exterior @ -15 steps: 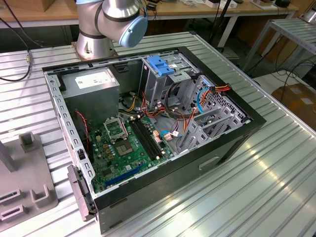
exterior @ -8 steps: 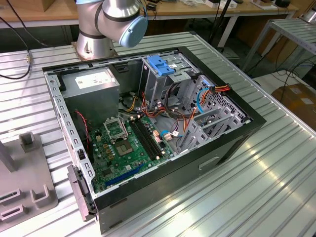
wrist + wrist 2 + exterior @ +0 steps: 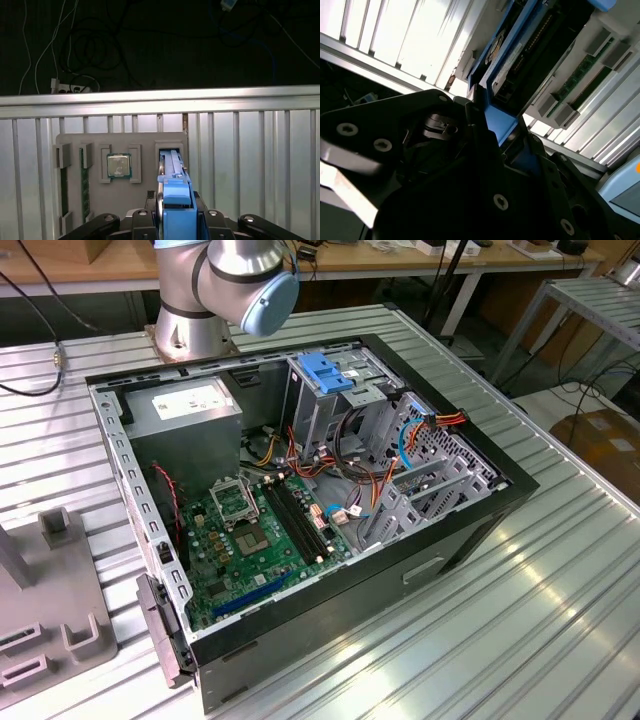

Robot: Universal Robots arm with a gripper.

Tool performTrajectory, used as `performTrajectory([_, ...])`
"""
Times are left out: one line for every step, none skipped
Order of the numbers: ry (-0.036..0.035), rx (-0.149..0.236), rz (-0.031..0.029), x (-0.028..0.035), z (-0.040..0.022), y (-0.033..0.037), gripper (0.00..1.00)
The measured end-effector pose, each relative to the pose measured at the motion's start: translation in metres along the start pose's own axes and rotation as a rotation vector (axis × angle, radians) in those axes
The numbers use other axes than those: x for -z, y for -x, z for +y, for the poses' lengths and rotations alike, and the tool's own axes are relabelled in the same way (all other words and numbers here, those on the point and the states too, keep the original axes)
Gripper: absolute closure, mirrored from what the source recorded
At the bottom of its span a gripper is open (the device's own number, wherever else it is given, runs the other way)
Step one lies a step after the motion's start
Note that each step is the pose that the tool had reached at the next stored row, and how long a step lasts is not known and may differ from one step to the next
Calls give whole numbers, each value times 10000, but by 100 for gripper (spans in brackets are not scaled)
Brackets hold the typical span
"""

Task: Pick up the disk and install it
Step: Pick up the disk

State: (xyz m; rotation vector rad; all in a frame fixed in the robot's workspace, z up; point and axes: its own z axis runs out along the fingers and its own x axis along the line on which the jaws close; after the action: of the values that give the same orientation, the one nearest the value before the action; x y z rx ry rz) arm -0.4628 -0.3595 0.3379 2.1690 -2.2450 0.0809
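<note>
Jaws clamped on the blue end tab of the disk [image 3: 172,166]; gripper [image 3: 177,214] fingers flank it. Disk stands on edge, reaching out from the jaws along a slot of grey fixture tray [image 3: 145,142]. Processor chip [image 3: 119,165] in the pocket beside. Slatted metal table [image 3: 250,150] underneath, dark floor with cables [image 3: 95,55] beyond.

The exterior view has one open computer case [image 3: 450,570] on one slatted tabletop [image 3: 520,640]. Inside it are one motherboard [image 3: 250,530], one power supply [image 3: 185,410], one drive cage [image 3: 320,405] and one blue latch [image 3: 325,370]. There is one robot arm [image 3: 215,290]. The first wrist view has one fixture tray [image 3: 145,142], one processor [image 3: 119,165], two memory sticks [image 3: 64,185] [image 3: 85,182], one disk [image 3: 172,165] and one hand [image 3: 177,207].
</note>
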Motion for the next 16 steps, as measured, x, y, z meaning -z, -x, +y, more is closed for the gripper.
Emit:
performTrajectory([1, 1, 0, 12, 0, -1, 63])
performTrajectory([1, 0, -2, 30, -1, -1, 63])
performTrajectory([1, 0, -4, 44, -1, -2, 63])
performTrajectory([1, 0, -5, 58, -1, -3, 63])
performTrajectory([0, 0, -7, 69, -2, -3, 63])
performTrajectory([1, 0, -12, 92, -2, -5, 63])
performTrajectory([1, 0, -17, 105, -3, -5, 63])
performTrajectory([2, 0, -22, 119, -3, -6, 63])
performTrajectory([2, -1, -29, 139, -3, -7, 63])
performTrajectory([2, -1, -33, 151, -3, -7, 63])
performTrajectory([2, -1, -36, 163, -4, -8, 63])
performTrajectory([3, 0, -39, 175, -4, -9, 63])
performTrajectory([3, 0, -40, 185, -4, -9, 63])
performTrajectory([2, -1, -41, 194, -5, -10, 63])
performTrajectory([2, -1, -41, 210, -5, -10, 63])
performTrajectory([2, -1, -41, 220, -5, -11, 63])
